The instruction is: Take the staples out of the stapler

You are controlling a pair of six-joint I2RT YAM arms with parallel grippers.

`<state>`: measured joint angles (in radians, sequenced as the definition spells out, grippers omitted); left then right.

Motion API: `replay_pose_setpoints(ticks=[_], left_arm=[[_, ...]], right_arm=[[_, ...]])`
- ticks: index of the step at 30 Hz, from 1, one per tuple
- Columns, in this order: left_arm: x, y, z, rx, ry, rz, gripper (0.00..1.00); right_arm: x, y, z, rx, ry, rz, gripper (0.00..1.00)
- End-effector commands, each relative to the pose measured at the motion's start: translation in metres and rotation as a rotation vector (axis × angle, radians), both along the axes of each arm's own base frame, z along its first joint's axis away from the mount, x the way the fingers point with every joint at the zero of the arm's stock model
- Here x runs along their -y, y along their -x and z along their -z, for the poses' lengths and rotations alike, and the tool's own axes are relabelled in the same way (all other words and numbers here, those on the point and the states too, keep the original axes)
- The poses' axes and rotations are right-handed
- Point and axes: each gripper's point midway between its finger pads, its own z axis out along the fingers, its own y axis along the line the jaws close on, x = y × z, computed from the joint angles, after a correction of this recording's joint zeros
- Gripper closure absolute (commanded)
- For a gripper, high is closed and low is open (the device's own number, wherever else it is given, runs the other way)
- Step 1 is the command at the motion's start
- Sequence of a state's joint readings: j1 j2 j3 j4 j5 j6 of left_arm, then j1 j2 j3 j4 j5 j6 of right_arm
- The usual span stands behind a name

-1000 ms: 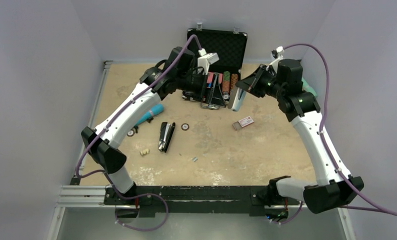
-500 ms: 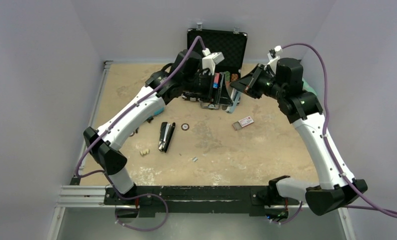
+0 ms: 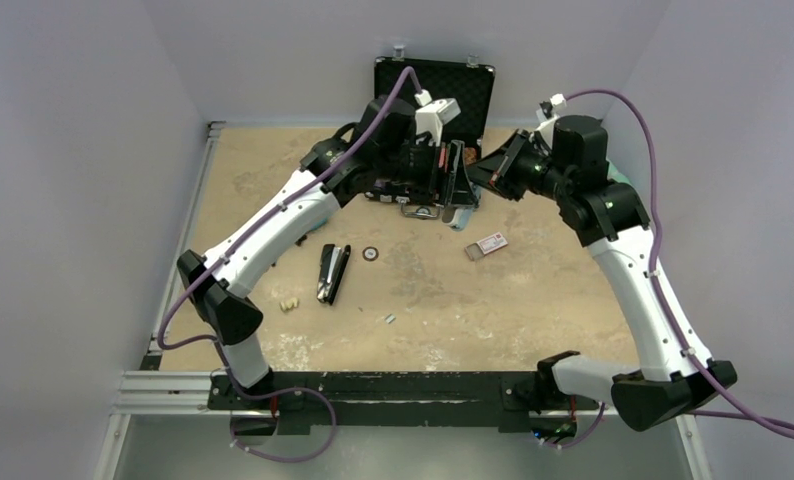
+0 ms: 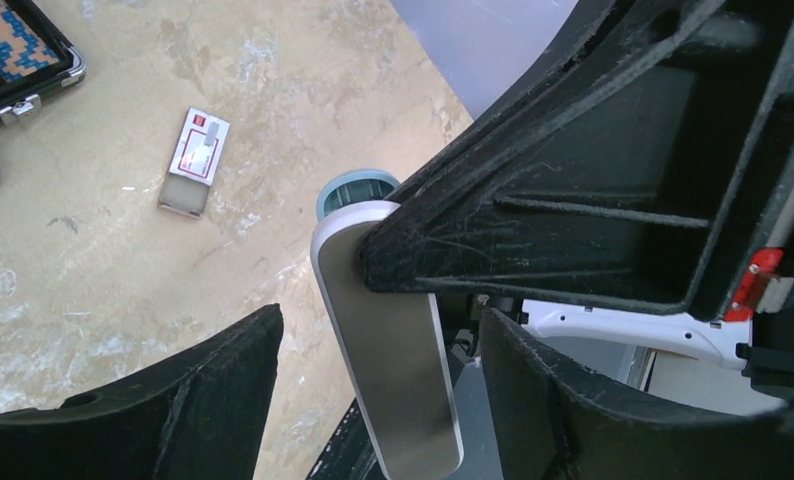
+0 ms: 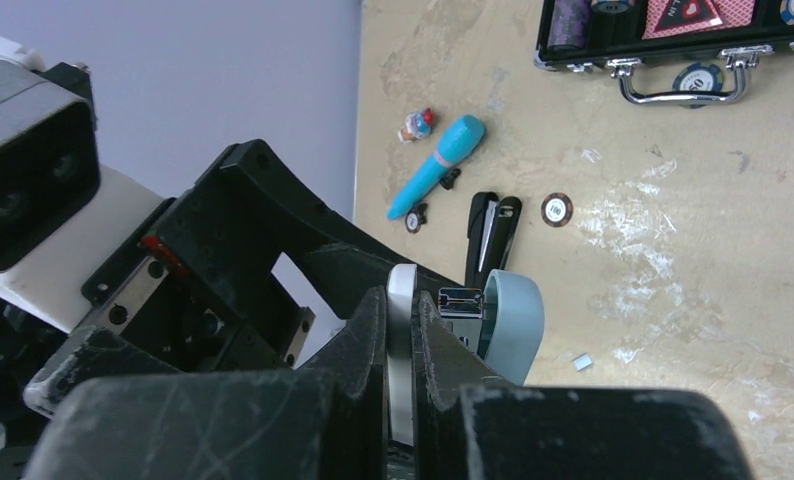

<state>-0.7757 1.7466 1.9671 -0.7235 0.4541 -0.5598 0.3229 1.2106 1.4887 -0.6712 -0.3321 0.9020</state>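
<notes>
My right gripper (image 5: 401,312) is shut on the white base plate of a white and teal stapler (image 5: 513,322), which it holds in the air in front of the case. The stapler's metal magazine (image 5: 460,300) shows between plate and teal top. My left gripper (image 4: 378,330) is open, and the stapler's plate (image 4: 393,360) hangs between its fingers (image 4: 233,370) with a gap on each side. In the top view both grippers meet at the stapler (image 3: 462,196). A tiny grey strip of staples (image 3: 389,319) lies on the table, also in the right wrist view as staples (image 5: 582,362).
An open black case (image 3: 473,85) of poker chips stands at the back. On the table lie a black stapler (image 3: 332,272), a loose chip (image 3: 370,254), a small card box (image 3: 491,244), a cream lump (image 3: 289,304) and a blue pen (image 5: 438,165).
My left gripper has swung right until its open fingers stand either side of the held stapler. The right gripper has shifted slightly left with the stapler.
</notes>
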Motion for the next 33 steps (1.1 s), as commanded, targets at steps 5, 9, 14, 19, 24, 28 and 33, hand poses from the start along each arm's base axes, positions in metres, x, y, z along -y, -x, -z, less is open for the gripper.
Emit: replay_pose_setpoints(ticks=[5, 9, 14, 19, 24, 28, 33], left_arm=[[0.006, -0.001, -0.011, 0.041, 0.001, -0.001, 0.45], [0.005, 0.002, -0.006, 0.030, -0.012, 0.009, 0.80], [0.003, 0.004, -0.003, 0.023, -0.022, 0.016, 1.00], [-0.005, 0.010, 0.000, 0.008, -0.035, 0.018, 1.00], [-0.016, 0.022, 0.004, -0.057, -0.030, 0.018, 1.00], [-0.022, 0.031, 0.004, -0.135, -0.002, 0.024, 1.00], [-0.038, 0.037, 0.000, -0.204, 0.034, 0.016, 1.00]], right_arm=[[-0.003, 0.005, -0.034, 0.062, -0.046, -0.006, 1.00], [-0.004, 0.006, -0.033, 0.060, -0.051, -0.017, 1.00], [-0.011, 0.012, -0.028, 0.060, -0.057, -0.080, 0.96], [0.002, 0.007, -0.017, 0.060, -0.005, -0.045, 0.18], [0.037, -0.003, -0.006, 0.104, 0.072, 0.010, 0.18], [0.037, 0.002, 0.002, 0.186, 0.128, -0.069, 0.27], [0.025, 0.016, 0.015, 0.296, 0.108, -0.182, 0.43]])
